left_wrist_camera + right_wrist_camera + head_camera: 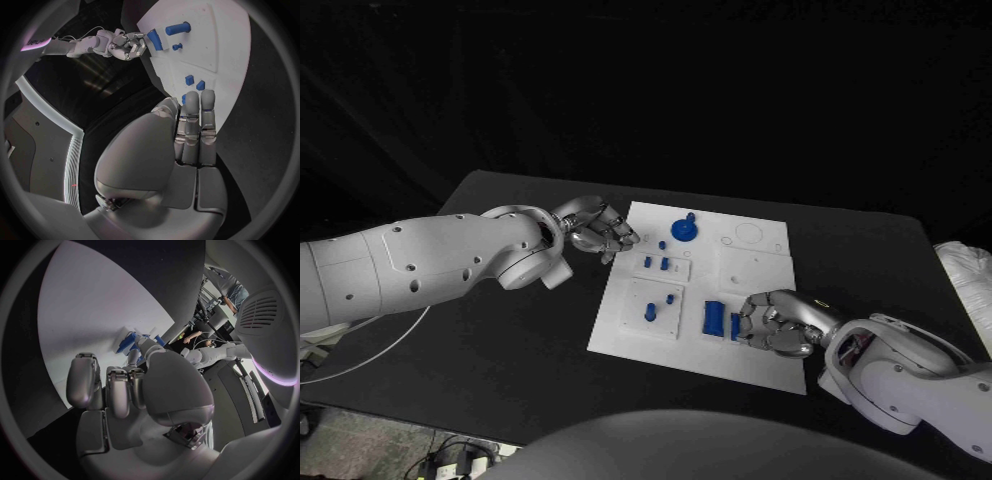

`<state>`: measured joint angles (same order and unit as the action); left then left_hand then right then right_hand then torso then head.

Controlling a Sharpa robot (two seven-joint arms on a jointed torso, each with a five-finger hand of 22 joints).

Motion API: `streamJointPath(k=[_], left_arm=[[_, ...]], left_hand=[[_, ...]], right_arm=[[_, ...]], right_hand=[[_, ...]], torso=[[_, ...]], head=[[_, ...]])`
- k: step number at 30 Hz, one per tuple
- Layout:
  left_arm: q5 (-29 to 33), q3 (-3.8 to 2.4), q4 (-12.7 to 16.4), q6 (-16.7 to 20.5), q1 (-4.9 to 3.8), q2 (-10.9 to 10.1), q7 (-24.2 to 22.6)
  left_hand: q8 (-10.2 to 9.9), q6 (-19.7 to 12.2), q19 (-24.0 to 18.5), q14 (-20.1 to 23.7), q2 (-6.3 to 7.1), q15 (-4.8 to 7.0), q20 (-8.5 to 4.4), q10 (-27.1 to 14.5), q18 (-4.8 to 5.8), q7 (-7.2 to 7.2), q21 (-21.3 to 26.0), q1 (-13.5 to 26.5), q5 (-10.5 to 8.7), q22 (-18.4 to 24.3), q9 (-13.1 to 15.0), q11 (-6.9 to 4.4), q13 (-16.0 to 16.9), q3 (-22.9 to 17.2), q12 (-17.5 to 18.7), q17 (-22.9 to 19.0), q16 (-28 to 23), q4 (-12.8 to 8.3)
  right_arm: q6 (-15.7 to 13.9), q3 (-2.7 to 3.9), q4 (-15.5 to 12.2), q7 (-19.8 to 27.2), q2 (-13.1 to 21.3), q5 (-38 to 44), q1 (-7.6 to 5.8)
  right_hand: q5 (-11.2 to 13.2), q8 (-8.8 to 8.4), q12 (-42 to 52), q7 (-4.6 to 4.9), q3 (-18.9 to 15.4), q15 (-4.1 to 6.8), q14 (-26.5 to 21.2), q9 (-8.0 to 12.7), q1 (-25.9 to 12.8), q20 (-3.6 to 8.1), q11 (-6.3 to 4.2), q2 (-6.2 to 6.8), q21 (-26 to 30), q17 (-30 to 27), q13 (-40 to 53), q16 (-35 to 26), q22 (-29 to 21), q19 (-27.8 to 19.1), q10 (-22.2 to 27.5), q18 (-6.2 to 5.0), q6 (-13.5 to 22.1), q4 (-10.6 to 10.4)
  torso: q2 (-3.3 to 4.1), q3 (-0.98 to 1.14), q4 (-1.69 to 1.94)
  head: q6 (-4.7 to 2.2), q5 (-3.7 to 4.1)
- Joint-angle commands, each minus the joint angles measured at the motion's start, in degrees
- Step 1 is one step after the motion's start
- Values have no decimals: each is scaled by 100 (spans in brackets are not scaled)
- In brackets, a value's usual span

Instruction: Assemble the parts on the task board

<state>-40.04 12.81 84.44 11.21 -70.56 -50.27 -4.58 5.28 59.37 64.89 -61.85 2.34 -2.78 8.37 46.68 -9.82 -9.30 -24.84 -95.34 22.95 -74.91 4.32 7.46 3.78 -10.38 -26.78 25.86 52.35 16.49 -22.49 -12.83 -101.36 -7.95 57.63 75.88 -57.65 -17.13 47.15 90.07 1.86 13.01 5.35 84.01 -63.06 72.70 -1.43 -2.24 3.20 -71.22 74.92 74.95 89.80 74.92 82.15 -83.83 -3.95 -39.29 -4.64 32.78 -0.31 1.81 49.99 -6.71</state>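
left hand: at the board's far left edge, fingers curled in, nothing seen in them | white board: mid-table, small blue pieces on its left half, a round blue piece far | right hand: near right on the board, fingertips just right of an upright blue block, a second blue block just left.

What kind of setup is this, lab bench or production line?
Looks like a lab test bench: a black table against a dark backdrop, one white task board with small blue parts, and the left hand and right hand working at its edges.
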Motion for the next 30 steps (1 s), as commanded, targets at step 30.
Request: streamJointPath(k=[30], left_arm=[[15, -3, 25, -53, 7, -5, -28]], left_hand=[[22, 31, -36, 39, -5, -9, 14, 40, -41, 9, 25, -23, 38, -150, 10, 14, -9, -35, 24, -9, 36, 13]], right_arm=[[115, 0, 161, -168, -171, 210, 8]], right_hand=[[-1014, 183, -7, -28, 193, -1, 599, -93, 70, 27, -7, -19, -2, 1508, 1505, 20, 971, -2, -617, -14, -20, -40]], torso=[[3, -2, 2]], head=[[1, -8]])
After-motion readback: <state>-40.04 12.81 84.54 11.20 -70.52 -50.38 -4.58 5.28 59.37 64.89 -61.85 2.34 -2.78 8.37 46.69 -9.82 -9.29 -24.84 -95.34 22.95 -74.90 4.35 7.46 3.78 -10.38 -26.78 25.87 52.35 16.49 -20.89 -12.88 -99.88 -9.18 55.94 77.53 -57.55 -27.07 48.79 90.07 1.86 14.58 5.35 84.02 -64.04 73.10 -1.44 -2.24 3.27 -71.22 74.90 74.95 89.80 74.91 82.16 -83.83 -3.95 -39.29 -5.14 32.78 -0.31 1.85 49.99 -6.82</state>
